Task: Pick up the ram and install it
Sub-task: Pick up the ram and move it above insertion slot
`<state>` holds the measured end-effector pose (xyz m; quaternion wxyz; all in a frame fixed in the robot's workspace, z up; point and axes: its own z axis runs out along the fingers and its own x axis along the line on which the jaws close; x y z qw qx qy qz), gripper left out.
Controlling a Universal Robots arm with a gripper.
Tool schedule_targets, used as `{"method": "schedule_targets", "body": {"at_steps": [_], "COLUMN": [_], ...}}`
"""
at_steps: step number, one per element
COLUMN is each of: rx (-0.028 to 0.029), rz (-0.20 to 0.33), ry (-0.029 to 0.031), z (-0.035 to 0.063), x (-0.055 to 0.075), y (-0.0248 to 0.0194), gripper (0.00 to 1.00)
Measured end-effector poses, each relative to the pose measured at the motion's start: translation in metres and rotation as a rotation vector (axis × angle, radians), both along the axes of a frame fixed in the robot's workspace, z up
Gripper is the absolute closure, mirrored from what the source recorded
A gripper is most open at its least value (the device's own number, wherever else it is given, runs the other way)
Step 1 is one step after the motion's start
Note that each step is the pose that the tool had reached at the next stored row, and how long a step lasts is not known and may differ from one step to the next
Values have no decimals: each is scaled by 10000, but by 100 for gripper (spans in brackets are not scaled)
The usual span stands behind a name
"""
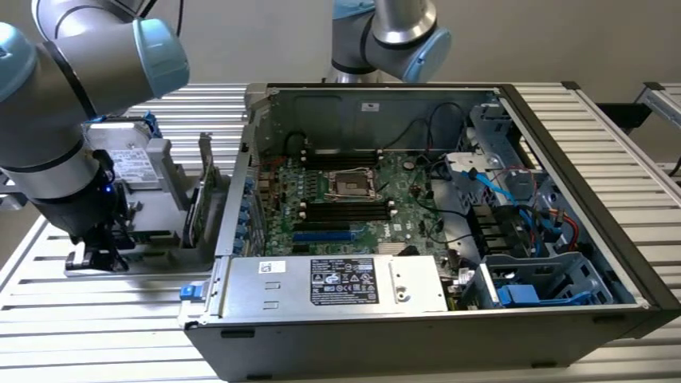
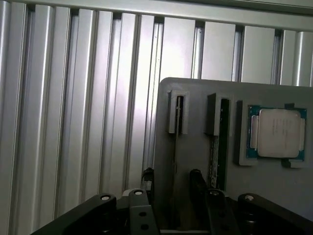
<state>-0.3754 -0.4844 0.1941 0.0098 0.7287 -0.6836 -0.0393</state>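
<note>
Slatted tbl (image 2: 73, 122), claw (image 2: 172, 175) spread astride ram (image 2: 175, 147) edge

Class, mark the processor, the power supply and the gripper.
processor (image 2: 278, 132): wrist view, centre of its metal lid.
power supply (image 1: 344, 281): exterior view, its black label.
gripper (image 2: 172, 176): wrist view, midway between fingertips.

Soft, even overhead light fills the exterior view, though the computer case (image 1: 426, 343) stays shadowed inside. In the wrist view, pale glare streaks the ribbed metal surface (image 2: 142, 98) and the processor (image 2: 278, 133) lid; the near foreground is dark.
</note>
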Motion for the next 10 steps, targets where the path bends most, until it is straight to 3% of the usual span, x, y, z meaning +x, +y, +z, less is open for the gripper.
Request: {"method": "schedule_targets", "body": {"at_steps": [10], "rx": [-1], "rz": [-2], "ry": [0], "z": [-19], "x": [19], "y": [10], "gripper": [57]}}
